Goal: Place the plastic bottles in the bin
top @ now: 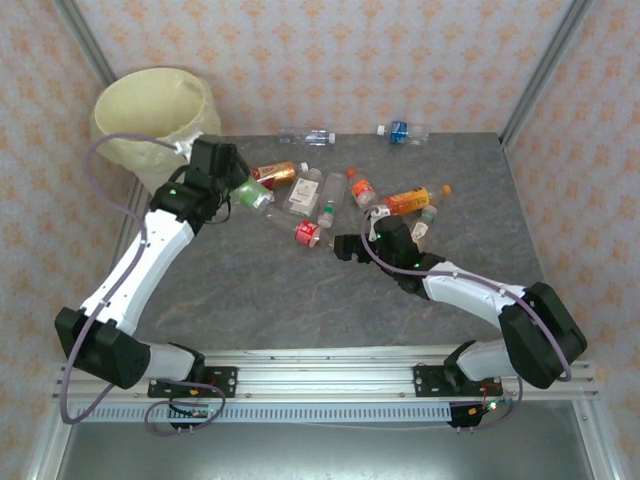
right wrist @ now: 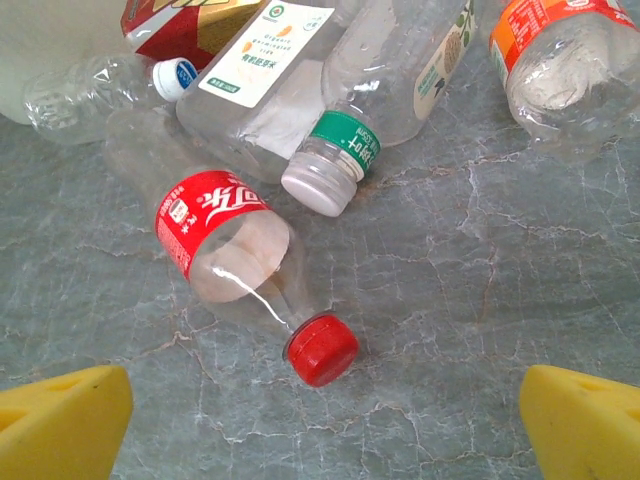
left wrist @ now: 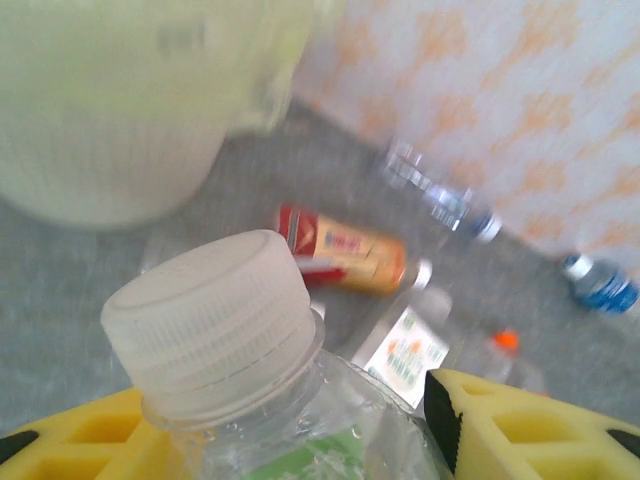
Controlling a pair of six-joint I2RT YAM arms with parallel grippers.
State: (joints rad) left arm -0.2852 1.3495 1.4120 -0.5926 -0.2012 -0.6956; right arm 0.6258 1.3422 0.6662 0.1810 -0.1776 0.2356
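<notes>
The clear white-capped bottle (left wrist: 215, 330) is clamped between the yellow fingers (left wrist: 520, 425) of my left gripper (left wrist: 300, 450), near the bin (top: 150, 115) at the far left corner of the counter (top: 300, 300). It is lifted clear. The other bottles (top: 330, 195) lie scattered mid-counter. My right gripper (right wrist: 320, 420) hangs wide open and empty, just above the red-capped bottle (right wrist: 235, 255).

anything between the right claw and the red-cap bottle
Nothing: in the right wrist view, bare grey tabletop runs from the open right claw to the red-cap bottle.
</notes>
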